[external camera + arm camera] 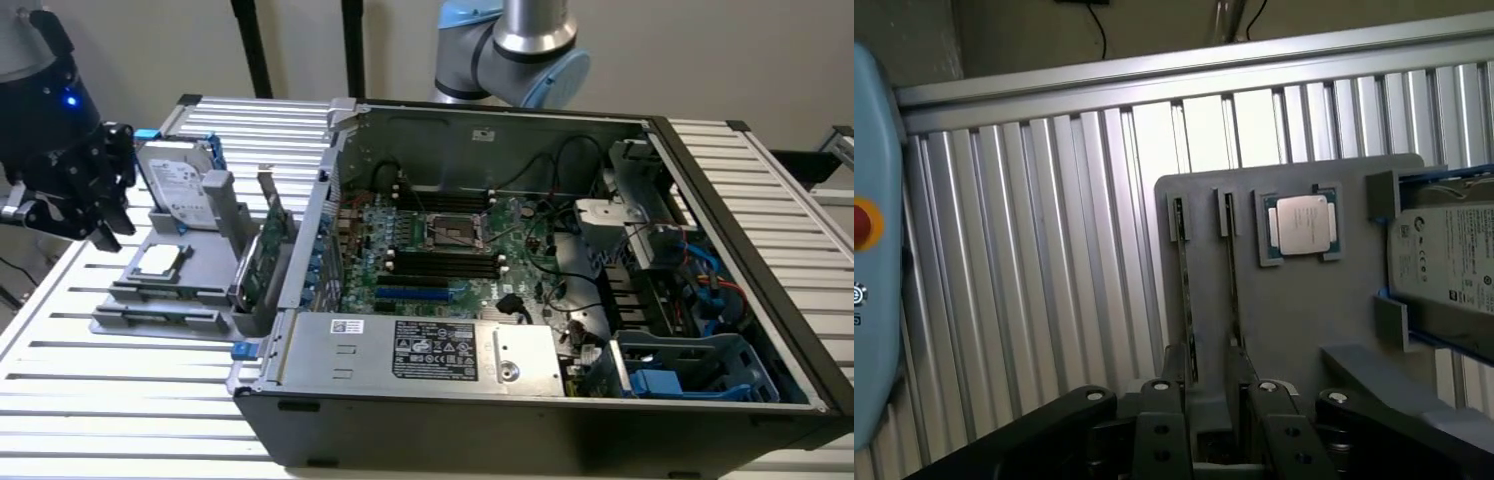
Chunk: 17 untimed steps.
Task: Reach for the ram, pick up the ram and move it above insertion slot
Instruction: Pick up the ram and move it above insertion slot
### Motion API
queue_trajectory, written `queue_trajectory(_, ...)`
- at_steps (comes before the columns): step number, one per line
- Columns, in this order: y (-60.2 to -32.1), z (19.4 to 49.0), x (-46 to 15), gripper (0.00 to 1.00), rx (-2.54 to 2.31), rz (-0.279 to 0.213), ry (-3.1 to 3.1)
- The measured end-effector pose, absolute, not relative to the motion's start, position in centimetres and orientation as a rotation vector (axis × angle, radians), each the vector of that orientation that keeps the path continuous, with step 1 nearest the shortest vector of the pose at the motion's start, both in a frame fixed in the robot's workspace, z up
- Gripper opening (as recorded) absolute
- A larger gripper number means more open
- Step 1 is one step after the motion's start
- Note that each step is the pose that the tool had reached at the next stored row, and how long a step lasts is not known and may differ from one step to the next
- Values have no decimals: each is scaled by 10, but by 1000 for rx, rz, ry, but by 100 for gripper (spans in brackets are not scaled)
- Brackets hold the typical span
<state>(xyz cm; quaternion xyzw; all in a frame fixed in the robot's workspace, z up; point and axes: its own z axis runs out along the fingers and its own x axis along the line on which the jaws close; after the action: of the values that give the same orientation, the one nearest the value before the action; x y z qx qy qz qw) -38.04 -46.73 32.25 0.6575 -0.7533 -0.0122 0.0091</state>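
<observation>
Grey holder (127, 272) at the exterior view's left carries the ram (1187, 300), edge-on in a slot, with a second stick (1233, 280) just beside it. End effector (1207, 356) hangs above both, fingers parted. We'd best centre on one stick only, stay square, pinch its long faces.

A grey holder (1294, 320) with processor (1301, 225) and hard drive (180, 182) sits beside an open computer case (534, 430).
</observation>
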Motion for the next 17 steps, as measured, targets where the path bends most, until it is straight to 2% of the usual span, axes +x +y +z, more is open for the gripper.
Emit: queue_trajectory(17,-467,292,-379,31,2064,-38,-2344)
